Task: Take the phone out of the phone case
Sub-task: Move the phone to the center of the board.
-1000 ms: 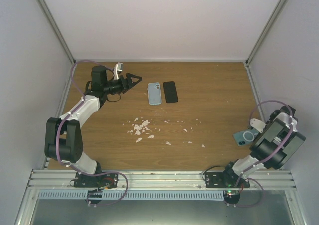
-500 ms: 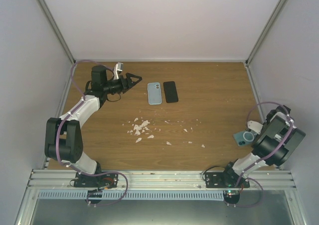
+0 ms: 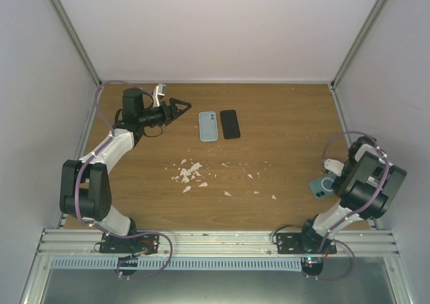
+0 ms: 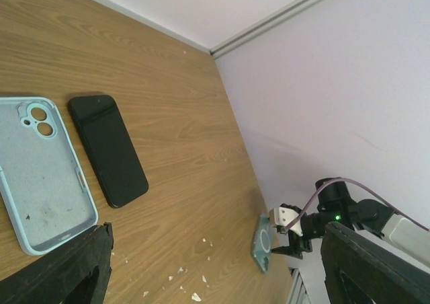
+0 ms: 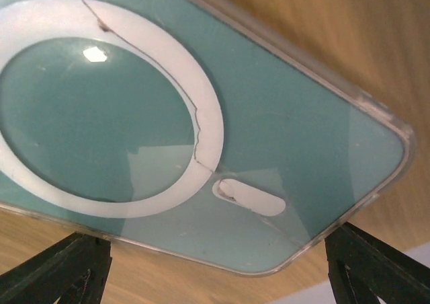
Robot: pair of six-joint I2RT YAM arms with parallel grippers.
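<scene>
A teal phone in a clear case with a white ring [image 3: 320, 187] lies near the right wall. It fills the right wrist view [image 5: 282, 116] and also shows in the left wrist view [image 4: 261, 242]. My right gripper [image 3: 329, 175] is right over it, jaws wide apart, fingertips [image 5: 80, 257] at the case's near long edge. Whether they touch it is unclear. My left gripper [image 3: 181, 105] is open and empty at the back left, pointing at an empty light blue case [image 3: 208, 126] and a bare black phone [image 3: 230, 124].
White crumbs [image 3: 190, 173] are scattered over the middle of the wooden table. The right wall stands close behind the right arm. The blue case [image 4: 40, 169] and the black phone [image 4: 107, 149] lie side by side in the left wrist view.
The right gripper has moved left, away from the wall, and the teal cased phone has shifted left with it. The left arm has not moved.
</scene>
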